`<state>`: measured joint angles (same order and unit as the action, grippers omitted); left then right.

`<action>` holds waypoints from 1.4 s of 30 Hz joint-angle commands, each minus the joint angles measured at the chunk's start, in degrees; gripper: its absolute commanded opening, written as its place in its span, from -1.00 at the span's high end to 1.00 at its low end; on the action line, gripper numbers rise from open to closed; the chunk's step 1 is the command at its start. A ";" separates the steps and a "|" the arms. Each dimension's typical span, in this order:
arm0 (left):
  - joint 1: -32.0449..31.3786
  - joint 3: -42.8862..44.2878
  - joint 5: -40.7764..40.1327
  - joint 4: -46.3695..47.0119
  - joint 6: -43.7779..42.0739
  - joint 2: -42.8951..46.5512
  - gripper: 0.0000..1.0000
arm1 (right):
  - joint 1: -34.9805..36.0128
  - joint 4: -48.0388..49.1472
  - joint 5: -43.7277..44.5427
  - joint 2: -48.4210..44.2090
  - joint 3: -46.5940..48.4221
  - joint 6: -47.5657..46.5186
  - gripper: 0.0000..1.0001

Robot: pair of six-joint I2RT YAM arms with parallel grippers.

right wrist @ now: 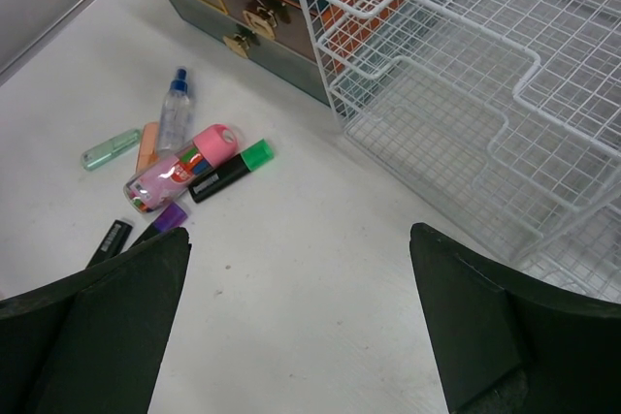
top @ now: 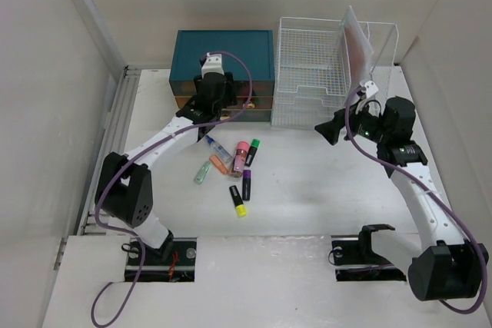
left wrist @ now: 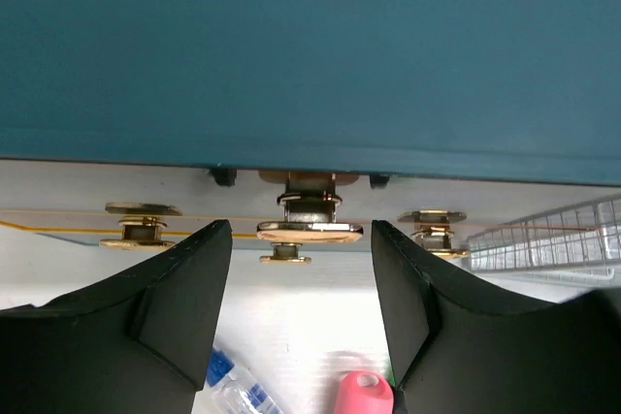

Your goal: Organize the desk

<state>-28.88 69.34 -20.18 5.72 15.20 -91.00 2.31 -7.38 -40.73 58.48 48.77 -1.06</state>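
Observation:
The white desk (top: 323,182) holds a loose cluster: a small spray bottle (top: 217,148), a pink pack (top: 241,156), a green highlighter (top: 252,151), a purple highlighter (top: 247,184), a yellow highlighter (top: 237,200), an orange piece (top: 220,164) and a mint piece (top: 203,173). My left gripper (top: 207,110) is open at the front of the teal drawer box (top: 223,51). In the left wrist view its jaws (left wrist: 301,278) stand either side of a gold drawer knob (left wrist: 309,231), not touching it. My right gripper (top: 330,132) is open and empty above bare desk (right wrist: 310,239), beside the wire rack (right wrist: 466,94).
The white wire rack (top: 323,74) stands at the back right next to the drawer box, with a clear sheet leaning in it. A ribbed metal rail (top: 115,128) runs along the desk's left edge. Walls close in on both sides.

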 commanded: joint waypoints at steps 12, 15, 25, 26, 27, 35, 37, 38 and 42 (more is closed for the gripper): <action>-0.38 6.24 -5.21 0.35 -1.05 -3.04 -0.09 | -1.42 3.07 -1.28 -1.79 0.09 1.59 -1.00; -0.38 7.38 -5.22 -0.18 -1.05 -3.66 0.07 | -1.43 3.07 -1.28 -2.32 0.09 1.59 -1.00; -0.38 3.18 -4.69 -0.71 0.71 -0.06 0.79 | -1.43 3.07 -1.28 -2.32 0.09 2.11 -1.00; -0.91 0.99 -4.69 -0.18 1.40 0.82 0.79 | -1.43 3.07 -1.28 -2.32 0.09 2.11 -1.00; -0.91 -0.25 -4.69 0.60 1.41 1.61 0.79 | -1.43 3.07 -1.28 -2.32 0.09 2.11 -1.00; -3.64 -7.11 -4.69 -0.79 3.34 9.34 0.79 | -1.43 3.07 -1.81 -2.84 0.09 2.11 -1.00; -4.25 -8.78 -4.16 -2.37 3.87 11.27 0.79 | -1.43 3.07 -1.81 -3.37 0.09 2.11 -1.00; -4.95 -8.78 -4.16 -2.38 4.39 11.98 0.79 | -1.43 3.07 -1.81 -3.37 0.09 2.11 -1.00; -5.56 -11.77 -2.49 -3.87 6.32 15.23 0.79 | -1.43 3.07 -2.34 -3.90 0.09 2.11 -1.00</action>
<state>-33.76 59.20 -23.75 3.18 17.65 -80.31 1.15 -7.20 -41.32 56.10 48.73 0.51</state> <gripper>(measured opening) 0.392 0.998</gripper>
